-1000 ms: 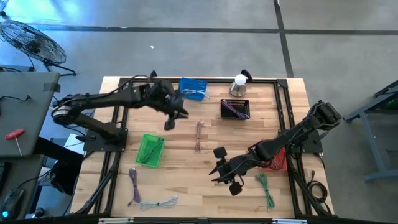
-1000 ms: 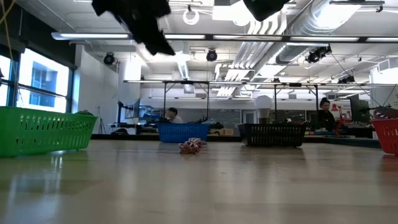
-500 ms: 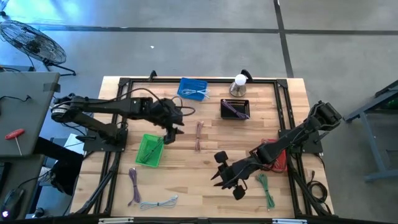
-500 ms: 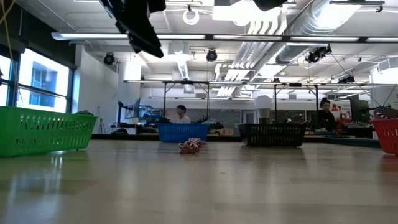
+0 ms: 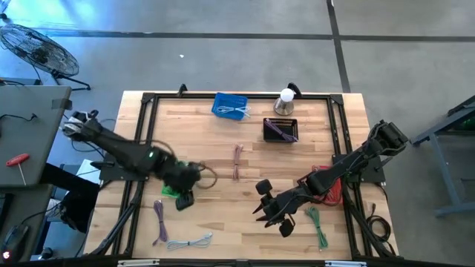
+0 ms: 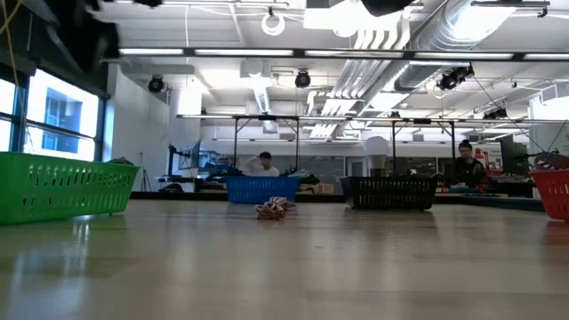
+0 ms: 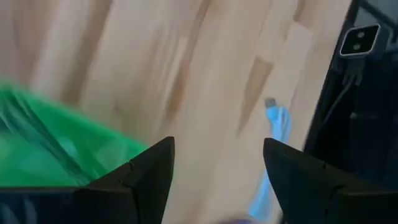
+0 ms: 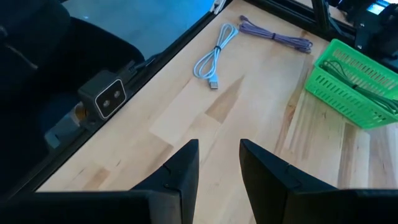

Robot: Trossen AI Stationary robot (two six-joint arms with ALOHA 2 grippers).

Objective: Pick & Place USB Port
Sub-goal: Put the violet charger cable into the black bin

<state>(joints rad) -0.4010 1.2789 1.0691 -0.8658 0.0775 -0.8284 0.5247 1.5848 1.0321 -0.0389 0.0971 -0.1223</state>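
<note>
Several USB cables lie loose on the wooden table: a pink one (image 5: 237,160) in the middle, a purple one (image 5: 158,220) and a pale blue one (image 5: 190,241) near the front left, and a green one (image 5: 318,224) at the front right. My left gripper (image 5: 183,199) hangs open over the green basket (image 5: 169,191), nothing between its fingers (image 7: 134,177). Its wrist view is blurred and shows the basket's edge (image 7: 43,140) and the pale blue cable (image 7: 277,118). My right gripper (image 5: 271,209) hovers open and empty above the table's front middle (image 8: 217,168).
A blue basket (image 5: 231,105) holding a pale cable and a black basket (image 5: 280,130) holding a purple one stand at the far side, beside a white-topped object (image 5: 286,97). A red basket (image 5: 327,187) lies under my right arm. A black frame (image 5: 145,133) borders the table.
My left gripper has swung from beside the blue basket at the far side toward the table's near left, rolling as it went, and now hangs over the green basket. My right arm has stayed in place.
</note>
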